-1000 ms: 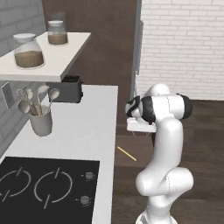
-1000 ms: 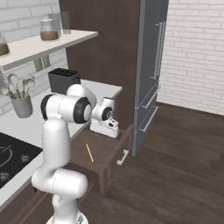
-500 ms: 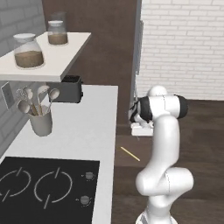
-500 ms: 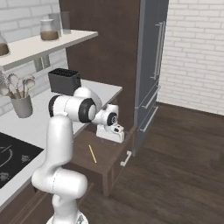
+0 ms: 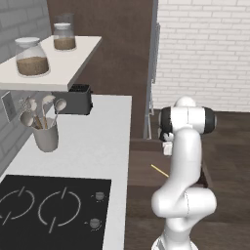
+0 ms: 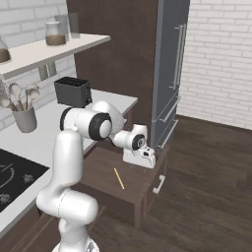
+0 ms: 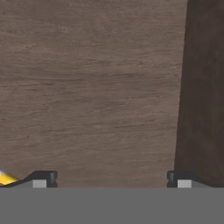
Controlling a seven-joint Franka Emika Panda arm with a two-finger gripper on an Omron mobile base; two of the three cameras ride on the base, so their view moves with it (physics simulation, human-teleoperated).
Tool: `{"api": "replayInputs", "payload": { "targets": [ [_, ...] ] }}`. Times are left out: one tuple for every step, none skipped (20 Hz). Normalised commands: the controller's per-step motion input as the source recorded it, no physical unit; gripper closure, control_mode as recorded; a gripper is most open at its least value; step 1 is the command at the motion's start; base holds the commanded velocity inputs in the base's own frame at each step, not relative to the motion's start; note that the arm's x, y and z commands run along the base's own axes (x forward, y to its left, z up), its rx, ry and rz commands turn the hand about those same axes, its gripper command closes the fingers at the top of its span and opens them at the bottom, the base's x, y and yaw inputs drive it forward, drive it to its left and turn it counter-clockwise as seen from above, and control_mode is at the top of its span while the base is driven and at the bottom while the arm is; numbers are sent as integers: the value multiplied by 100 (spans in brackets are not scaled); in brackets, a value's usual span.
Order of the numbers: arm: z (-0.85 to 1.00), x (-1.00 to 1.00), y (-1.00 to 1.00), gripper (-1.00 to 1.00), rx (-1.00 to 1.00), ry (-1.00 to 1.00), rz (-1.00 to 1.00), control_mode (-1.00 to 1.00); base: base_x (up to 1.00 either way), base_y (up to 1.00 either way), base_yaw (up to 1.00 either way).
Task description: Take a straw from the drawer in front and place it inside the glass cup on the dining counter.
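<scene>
A dark wood floor and white brick wall frame a kitchen corner where a white surface (image 5: 97,141) carries a black cooktop (image 5: 49,215), one grey utensil holder (image 5: 46,136) with spoons and one black toaster (image 5: 73,99); a shelf (image 5: 58,68) above holds two jars. The drawer (image 6: 135,189) stands pulled open below the surface edge, and one yellow straw (image 6: 118,178) lies flat on its wooden floor, well apart from the walls. The right base view shows the drawer front with its pale handle (image 6: 158,184) and the tall grey fridge (image 6: 170,69), and the pincer (image 6: 143,162) hanging just above the drawer, beyond the far end of the straw; in the left base view the arm covers much of the drawer, leaving a short piece of the straw (image 5: 159,170) visible. The hand view looks straight down on the drawer floor, with the two fingertips (image 7: 43,177) set wide apart, nothing between them, and one yellow end of the straw (image 7: 6,178) at the lower left, outside the left tip.
</scene>
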Motion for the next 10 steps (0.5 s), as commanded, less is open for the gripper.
{"api": "replayInputs", "payload": {
  "targets": [
    [0, -74, -100, -100, -4, -19, -5, -100, 0, 0, 0],
    [6, -74, -100, -100, -3, -20, -5, -100, 0, 0, 0],
    [16, -69, -100, -100, -1, -19, -2, -100, 0, 0, 0],
    [26, -78, -71, -100, 0, -22, 0, -100, 0, 0, 0],
    [43, -72, -18, -100, 0, -22, 0, -100, 0, 0, 0],
    [42, -74, 6, -100, 0, -19, 2, -100, 0, 0, 0],
    [46, -67, 54, -100, 0, -16, 9, -100, 0, 0, 0],
    [46, -60, 84, -100, 0, -16, 12, -100, 0, 0, 0],
    [45, -44, 99, -100, 0, -13, 15, -100, 0, 0, 0],
    [44, -28, 100, -100, 0, -9, 18, -100, 0, 0, 0]
  ]
}}
